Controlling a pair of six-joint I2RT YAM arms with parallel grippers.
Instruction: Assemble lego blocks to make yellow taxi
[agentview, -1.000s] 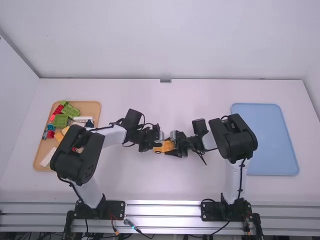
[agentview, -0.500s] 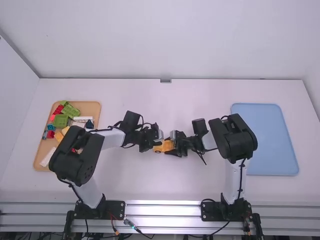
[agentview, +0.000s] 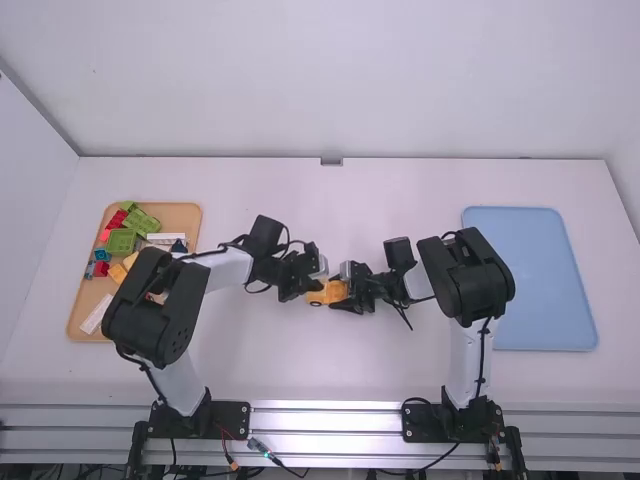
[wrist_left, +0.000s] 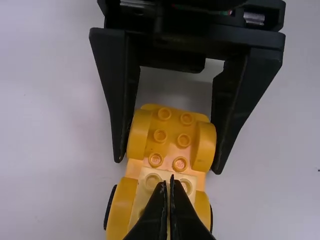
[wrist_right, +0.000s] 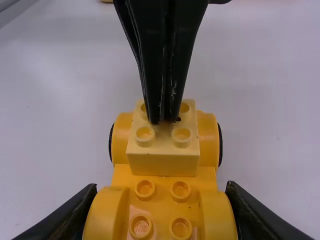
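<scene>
The left claw (wrist_right: 164, 121), its arm shifted slightly over the past half-second, has its fingers closed together, tips against the top of a pale yellow block (wrist_right: 162, 164). Just beside it, the right claw (wrist_left: 168, 165) grips the yellow car base (wrist_left: 172, 142), which has held its place. The shift suggests pressing to seat the block, a further step toward the taxi. The left claw's tips cover part of the block's top; whether it is fully seated is hard to tell.
</scene>
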